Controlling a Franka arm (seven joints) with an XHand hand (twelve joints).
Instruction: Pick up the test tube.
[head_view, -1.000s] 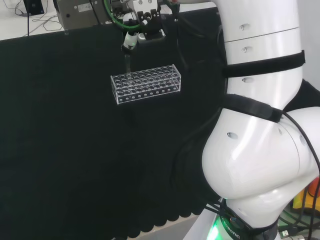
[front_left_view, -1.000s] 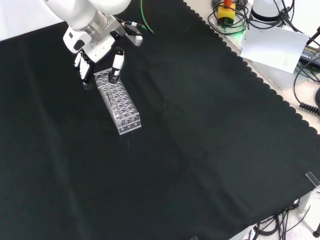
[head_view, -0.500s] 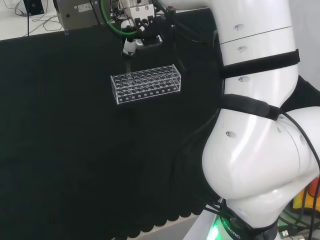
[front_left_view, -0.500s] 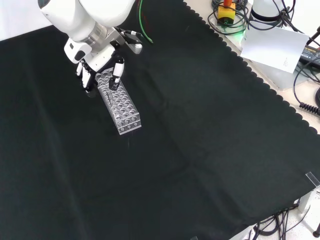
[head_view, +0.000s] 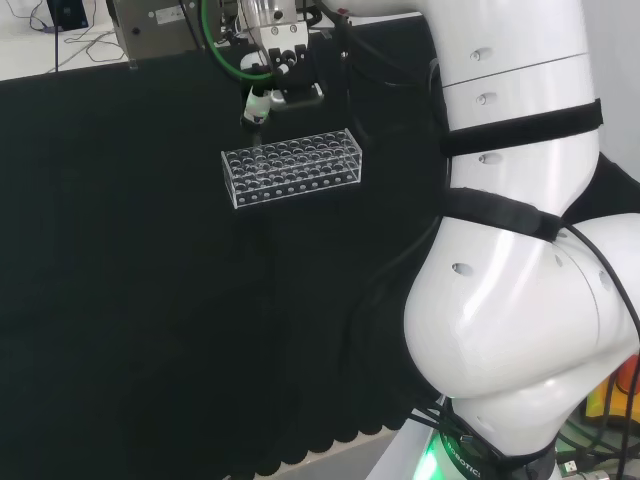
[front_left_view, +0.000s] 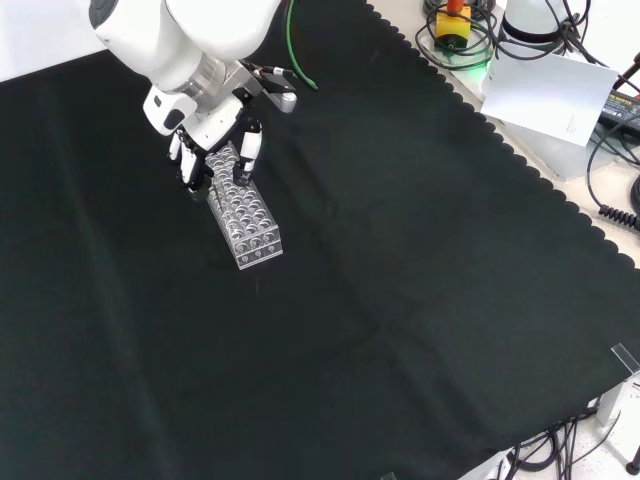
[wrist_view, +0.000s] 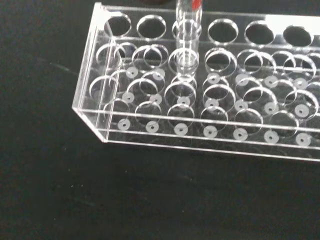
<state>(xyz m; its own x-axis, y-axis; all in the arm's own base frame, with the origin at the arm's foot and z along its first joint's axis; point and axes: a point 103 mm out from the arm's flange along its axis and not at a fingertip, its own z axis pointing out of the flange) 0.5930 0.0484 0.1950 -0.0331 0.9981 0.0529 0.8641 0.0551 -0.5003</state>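
In your front view, the black and white robot hand (front_left_view: 215, 140) hangs over the far end of the clear plastic tube rack (front_left_view: 241, 207) on the black-cloth counter (front_left_view: 400, 300), fingers curled, reaching down for the thin clear glass test tube (wrist_view: 187, 37) upright in one of the rack's holes.

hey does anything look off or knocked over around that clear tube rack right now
Nothing stands out. The clear rack sits flat on the black cloth, with no spill or breakage visible. In the wrist view a single test tube stands upright in one of its holes. The hand is at the rack's far end in the front view.
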